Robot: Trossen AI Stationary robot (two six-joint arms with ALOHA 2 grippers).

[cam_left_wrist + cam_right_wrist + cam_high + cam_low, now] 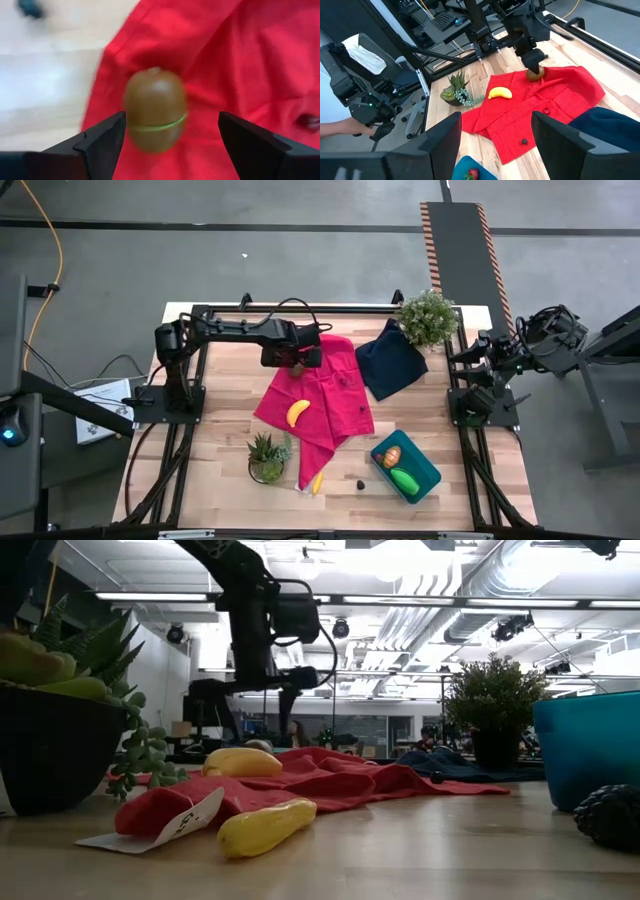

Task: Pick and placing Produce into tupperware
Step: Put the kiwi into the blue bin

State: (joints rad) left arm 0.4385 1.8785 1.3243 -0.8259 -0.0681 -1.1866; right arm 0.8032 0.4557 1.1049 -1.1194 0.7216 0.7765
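Brown kiwi [155,110] on red cloth [240,60], between open left pincer [171,135] fingers.

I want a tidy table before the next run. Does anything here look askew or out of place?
Yes. The red cloth lies crumpled, with one banana on it and another at its edge. A kiwi sits on the cloth under the open left gripper, outside the tub.
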